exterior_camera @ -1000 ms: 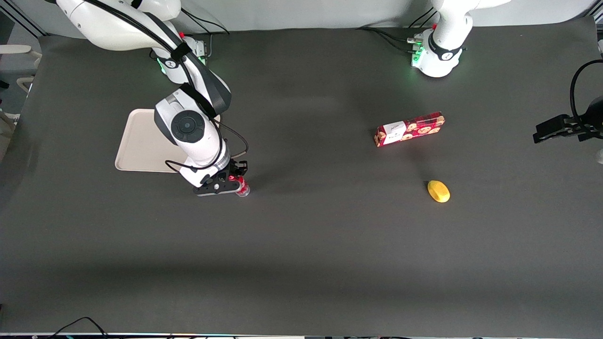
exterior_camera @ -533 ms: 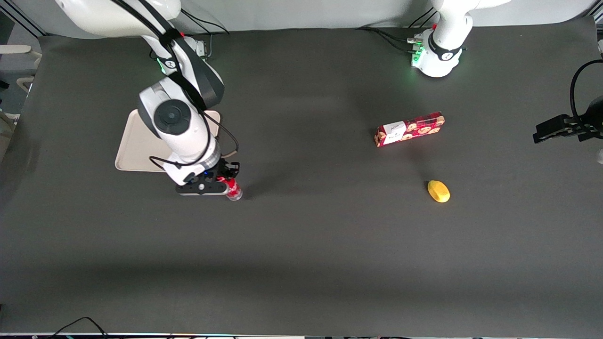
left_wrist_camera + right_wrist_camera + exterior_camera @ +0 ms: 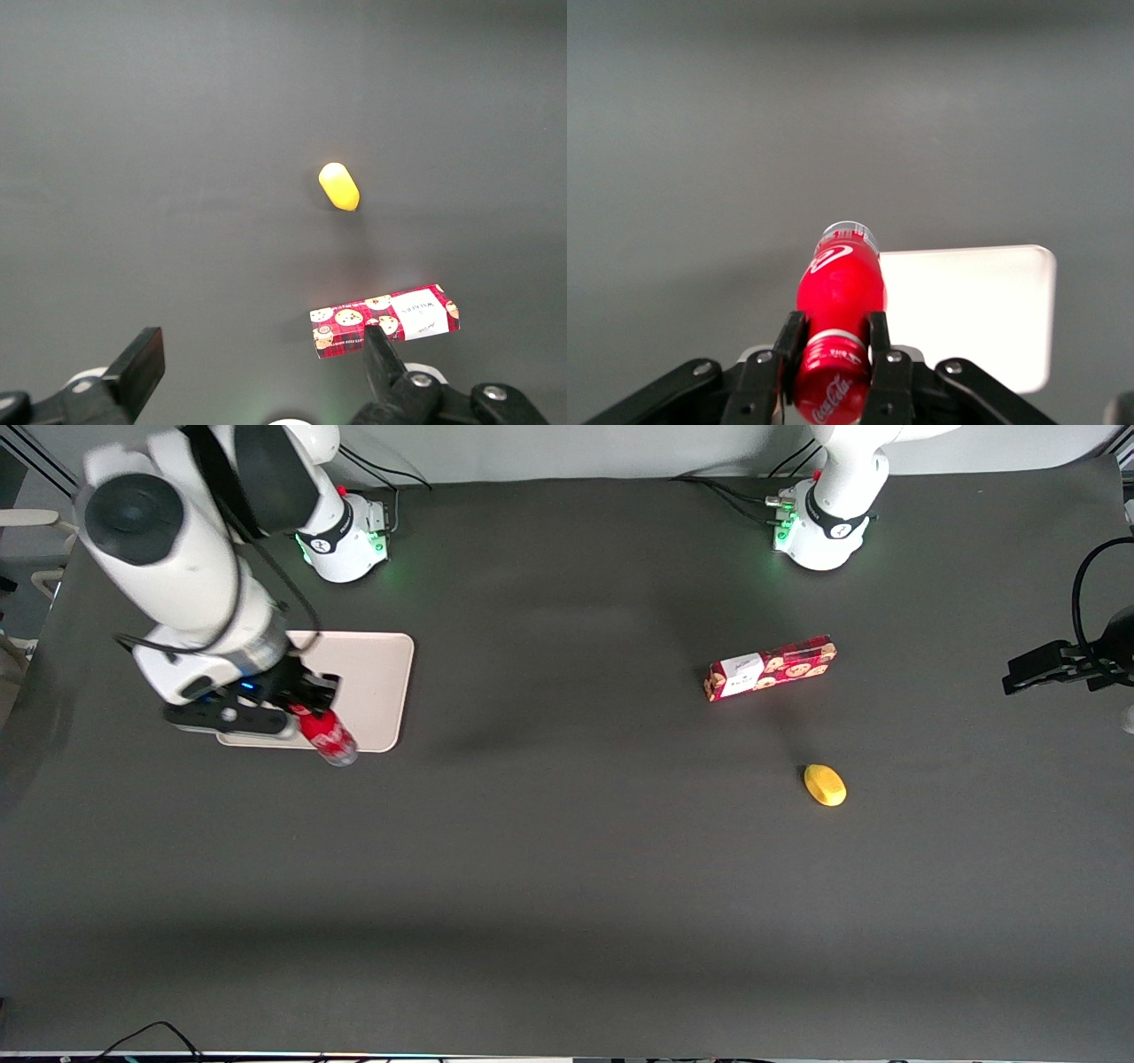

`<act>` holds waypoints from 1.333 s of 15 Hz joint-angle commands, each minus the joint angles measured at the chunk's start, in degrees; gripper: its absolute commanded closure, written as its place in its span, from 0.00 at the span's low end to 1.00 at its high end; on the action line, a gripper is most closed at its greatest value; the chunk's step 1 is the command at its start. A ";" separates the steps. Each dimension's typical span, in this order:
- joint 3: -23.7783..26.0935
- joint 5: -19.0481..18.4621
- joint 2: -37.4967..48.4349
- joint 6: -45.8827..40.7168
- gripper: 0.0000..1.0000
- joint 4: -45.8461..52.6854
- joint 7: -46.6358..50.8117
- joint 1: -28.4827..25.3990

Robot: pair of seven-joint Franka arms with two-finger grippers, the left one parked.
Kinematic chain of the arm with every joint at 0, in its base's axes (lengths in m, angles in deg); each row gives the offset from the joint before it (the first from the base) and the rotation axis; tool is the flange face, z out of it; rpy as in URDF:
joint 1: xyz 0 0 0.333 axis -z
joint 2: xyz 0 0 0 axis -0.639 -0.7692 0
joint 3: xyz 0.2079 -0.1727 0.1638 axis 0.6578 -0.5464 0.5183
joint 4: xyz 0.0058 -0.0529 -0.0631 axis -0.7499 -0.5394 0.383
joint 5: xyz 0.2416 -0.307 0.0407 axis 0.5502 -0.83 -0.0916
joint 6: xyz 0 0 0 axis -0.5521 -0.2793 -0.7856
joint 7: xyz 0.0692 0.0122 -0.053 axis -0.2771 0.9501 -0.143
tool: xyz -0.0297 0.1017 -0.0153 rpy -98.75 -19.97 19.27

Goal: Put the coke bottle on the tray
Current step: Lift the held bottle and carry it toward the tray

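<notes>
Lifted toward tray, gripper clamps coke bottle, base hanging down.

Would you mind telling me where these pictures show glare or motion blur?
Right wrist view: the tray is washed out to near white, while the bottle in the gripper stays sharp. Front view: the working arm's upper joint is slightly smeared; the tray keeps its beige.

Red cookie box, lying flat on the dark table mat, toward the parked arm's end. Small yellow oval object, near the box, nearer the front camera.
</notes>
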 commanded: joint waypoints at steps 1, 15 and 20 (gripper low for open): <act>-7.18 4.19 7.77 -6.79 1.00 -0.37 -11.10 1.06; -31.08 5.33 25.10 19.71 1.00 -39.19 -44.41 2.99; -41.74 4.46 24.75 36.50 1.00 -53.18 -54.71 2.99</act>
